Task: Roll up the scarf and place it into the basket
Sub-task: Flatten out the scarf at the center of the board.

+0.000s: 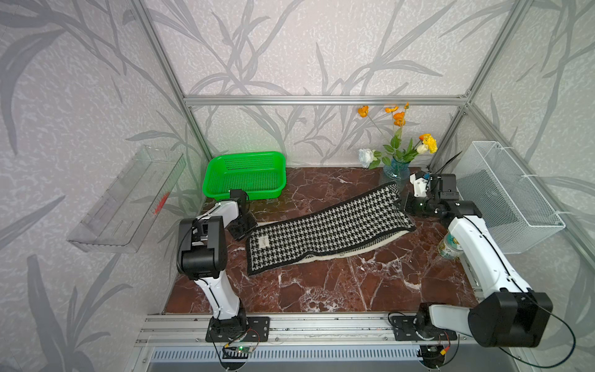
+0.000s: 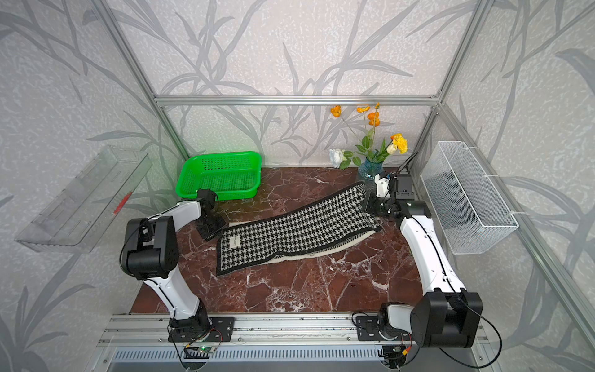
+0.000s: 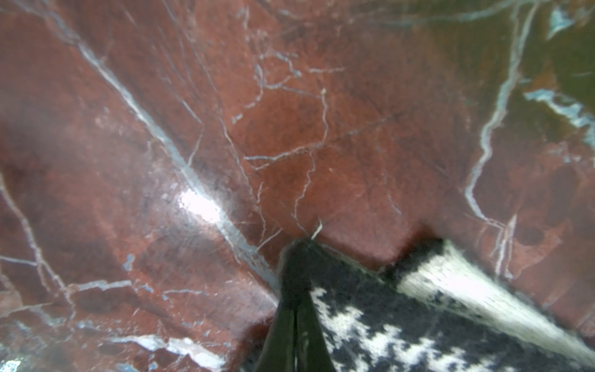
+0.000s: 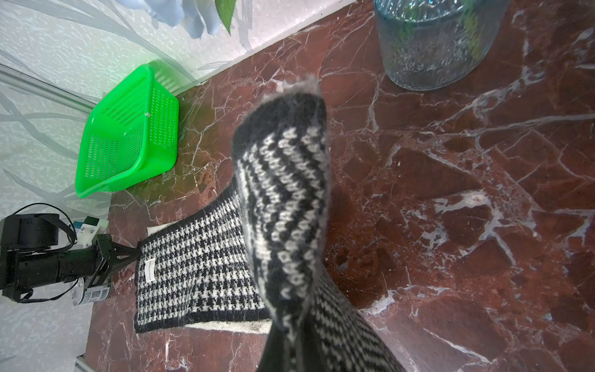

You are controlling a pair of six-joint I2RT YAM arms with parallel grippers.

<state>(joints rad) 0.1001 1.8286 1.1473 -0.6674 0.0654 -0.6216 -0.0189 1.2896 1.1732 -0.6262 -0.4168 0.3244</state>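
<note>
The scarf point(image 1: 328, 228) point(image 2: 299, 232) lies slanted across the marble table, houndstooth face up, with a cream layer showing under its near edge. My left gripper point(image 1: 252, 231) point(image 2: 221, 229) is shut on the scarf's far left corner, low over the table; the left wrist view shows the closed fingers point(image 3: 291, 335) pinching the dark border of the scarf point(image 3: 386, 322). My right gripper point(image 1: 401, 201) point(image 2: 365, 203) is shut on the far right end, which is raised; in the right wrist view the herringbone face of the scarf point(image 4: 283, 193) drapes over the jaws. The green basket point(image 1: 257, 194) point(image 2: 231, 195) point(image 4: 128, 135) stands empty at the back left.
A blue glass vase point(image 1: 396, 169) point(image 4: 434, 42) with flowers stands at the back right, close to my right gripper. A white wire basket point(image 1: 502, 196) hangs on the right wall and a clear tray point(image 1: 128, 199) on the left wall. A small can point(image 1: 449, 246) sits under my right arm.
</note>
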